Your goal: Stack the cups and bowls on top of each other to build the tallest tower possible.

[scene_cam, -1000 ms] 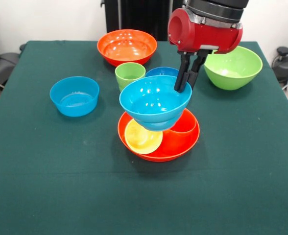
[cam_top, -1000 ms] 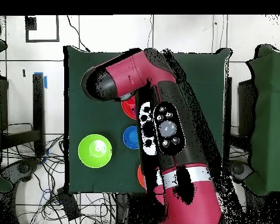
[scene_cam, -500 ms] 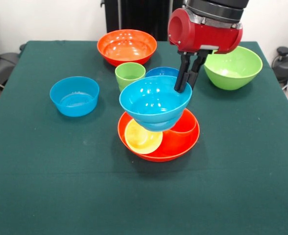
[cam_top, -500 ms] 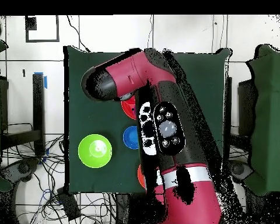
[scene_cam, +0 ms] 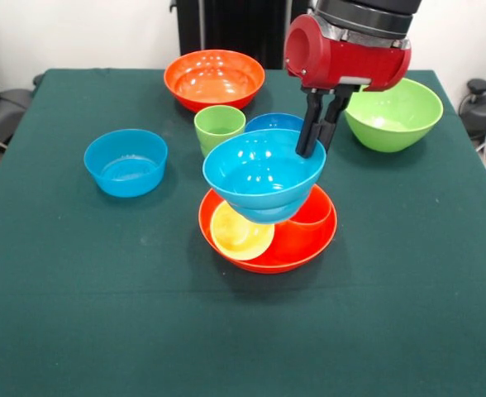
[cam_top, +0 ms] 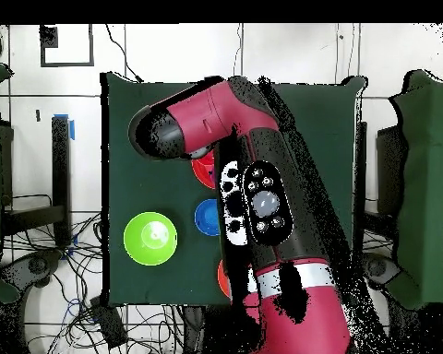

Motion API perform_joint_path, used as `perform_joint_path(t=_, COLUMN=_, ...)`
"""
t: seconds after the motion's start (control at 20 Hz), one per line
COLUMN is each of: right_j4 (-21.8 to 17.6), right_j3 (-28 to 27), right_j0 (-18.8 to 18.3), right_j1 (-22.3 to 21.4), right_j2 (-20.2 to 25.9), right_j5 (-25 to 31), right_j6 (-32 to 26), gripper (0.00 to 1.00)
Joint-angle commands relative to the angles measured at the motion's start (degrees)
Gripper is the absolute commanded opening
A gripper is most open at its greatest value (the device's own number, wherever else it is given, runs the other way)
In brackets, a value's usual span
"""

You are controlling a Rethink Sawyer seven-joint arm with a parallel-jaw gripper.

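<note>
In the front view my gripper [scene_cam: 308,150] is shut on the right rim of a light blue bowl [scene_cam: 259,172]. That bowl is over a large orange bowl [scene_cam: 269,251] on the table. The orange bowl contains a yellow cup [scene_cam: 240,233] and an orange cup [scene_cam: 312,213]. I cannot tell whether the held bowl touches them. A green cup [scene_cam: 219,126] and a small dark blue bowl [scene_cam: 273,121] stand just behind. In the overhead view the arm hides the gripper and the held bowl; the dark blue bowl [cam_top: 206,217] shows beside it.
A second light blue bowl [scene_cam: 126,161] sits at the left. Another large orange bowl [scene_cam: 214,78] is at the back. A lime green bowl [scene_cam: 393,113] stands at the right, and shows in the overhead view as the lime green bowl [cam_top: 150,238].
The gripper and the held light blue bowl have shifted very slightly to the right in the front view. Everything else is as before.
</note>
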Motion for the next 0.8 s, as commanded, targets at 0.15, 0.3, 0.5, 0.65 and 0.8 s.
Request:
perform_joint_path(t=0.15, right_j4=-0.07, right_j3=0.65, right_j0=1.27, right_j1=3.33, right_j2=0.37, right_j5=1.92, right_j6=-3.47, gripper=0.0)
perform_joint_path(t=0.3, right_j4=-0.35, right_j3=0.39, right_j0=1.9, right_j1=3.09, right_j2=-0.49, right_j5=3.27, right_j6=-2.63, gripper=0.0)
perform_joint_path(t=0.5, right_j4=-0.26, right_j3=0.82, right_j0=2.03, right_j1=2.94, right_j2=-0.97, right_j5=3.14, right_j6=-1.57, gripper=0.0)
perform_joint_path(t=0.65, right_j4=-0.02, right_j3=0.89, right_j0=2.1, right_j1=2.89, right_j2=-1.34, right_j5=3.89, right_j6=-1.22, gripper=0.0)
perform_joint_path(t=0.8, right_j4=0.36, right_j3=0.71, right_j0=2.04, right_j1=3.06, right_j2=-1.41, right_j5=4.91, right_j6=-1.55, gripper=0.0)
